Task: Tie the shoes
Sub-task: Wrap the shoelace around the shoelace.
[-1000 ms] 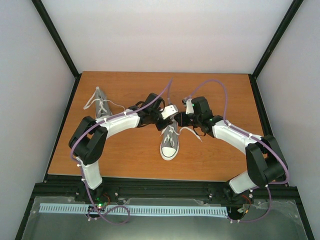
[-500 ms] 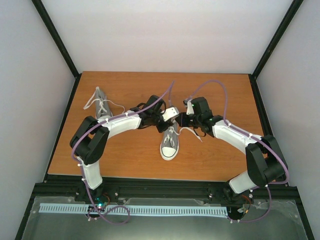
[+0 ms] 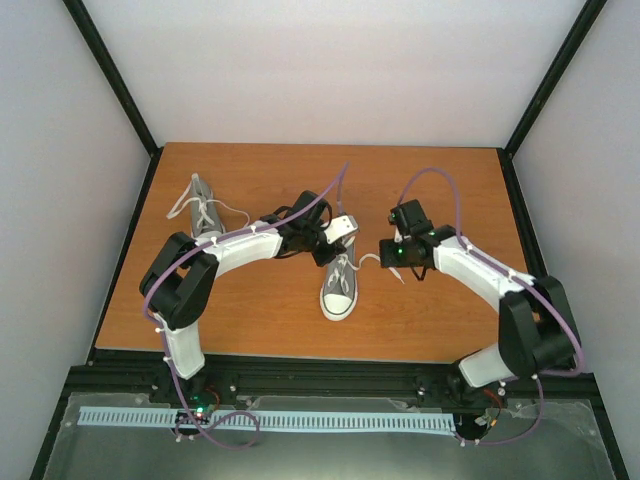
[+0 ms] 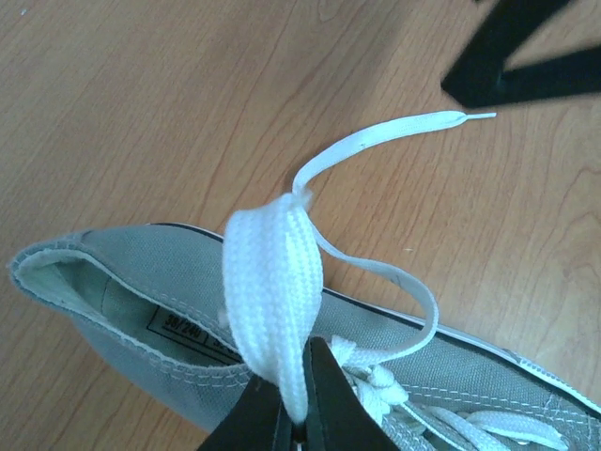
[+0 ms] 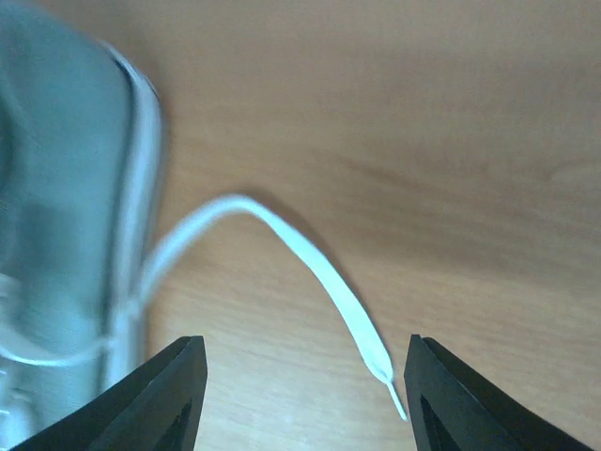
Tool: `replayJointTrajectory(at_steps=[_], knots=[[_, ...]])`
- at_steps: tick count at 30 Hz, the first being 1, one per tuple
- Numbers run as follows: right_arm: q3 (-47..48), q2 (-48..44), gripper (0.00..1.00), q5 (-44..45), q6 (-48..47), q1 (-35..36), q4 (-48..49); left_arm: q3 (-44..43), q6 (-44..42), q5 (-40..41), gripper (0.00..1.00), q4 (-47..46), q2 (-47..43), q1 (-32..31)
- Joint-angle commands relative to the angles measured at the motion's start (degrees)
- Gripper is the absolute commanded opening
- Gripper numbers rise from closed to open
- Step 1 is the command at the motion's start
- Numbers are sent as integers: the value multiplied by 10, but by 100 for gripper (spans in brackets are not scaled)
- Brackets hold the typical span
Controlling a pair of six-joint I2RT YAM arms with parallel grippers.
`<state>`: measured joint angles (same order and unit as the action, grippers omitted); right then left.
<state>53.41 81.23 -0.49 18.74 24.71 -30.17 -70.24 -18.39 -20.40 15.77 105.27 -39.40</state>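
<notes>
I've got the wooden table (image 3: 450, 190) in view, with one grey sneaker (image 3: 339, 290) sitting mid-table, toe towards the arm bases, and the other sneaker (image 3: 203, 215) well apart at the far left. My left gripper (image 4: 296, 413) is clamped tight on a folded loop of white lace (image 4: 272, 291) above the middle shoe's opening. My right gripper (image 5: 302, 362) hangs with jaws apart, holding nothing, over the free lace end (image 5: 319, 272) lying on the wood beside that shoe.

Bare tabletop (image 3: 450, 180) lay open far right, while the left arm (image 3: 240, 248) barred the gap between centre shoe (image 3: 338, 288) and far-left shoe (image 3: 200, 205).
</notes>
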Motion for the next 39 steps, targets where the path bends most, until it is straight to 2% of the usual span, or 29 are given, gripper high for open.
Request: replayJointTrajectory(at_steps=[1,8,13,14,15,16,18,22,27,30,33,39], knots=[[-9,64,61,6,-36,0,-93,-20,-5,-6,1,14,0,-6],[-2,143,63,26,-64,-5,-93,-22,-6,-9,1,19,-1,-6],[-3,186,55,-15,-79,-8,-84,-23,-8,-8,1,21,-1,-5],[-4,189,48,-19,-80,-10,-83,-24,-8,-9,1,22,-1,-6],[-5,190,35,-23,-81,-12,-83,-24,-8,-9,1,22,0,-6],[-5,187,18,-25,-82,-14,-81,-25,-8,-11,1,24,0,-6],[-7,172,4,-41,-87,-21,-76,-26,-9,-12,1,26,0,-6],[6,126,3,-123,-104,-68,-44,-29,-12,-16,1,31,-1,-6],[95,123,3,-343,-120,-102,35,-37,-12,-22,1,37,0,-6],[144,160,3,-459,-68,-102,125,-36,-12,-26,1,37,-2,-6],[206,216,3,-509,-15,-99,164,-34,-12,-27,1,37,-3,-6],[274,289,3,-538,9,-59,173,-34,-10,-35,1,38,-4,-5]])
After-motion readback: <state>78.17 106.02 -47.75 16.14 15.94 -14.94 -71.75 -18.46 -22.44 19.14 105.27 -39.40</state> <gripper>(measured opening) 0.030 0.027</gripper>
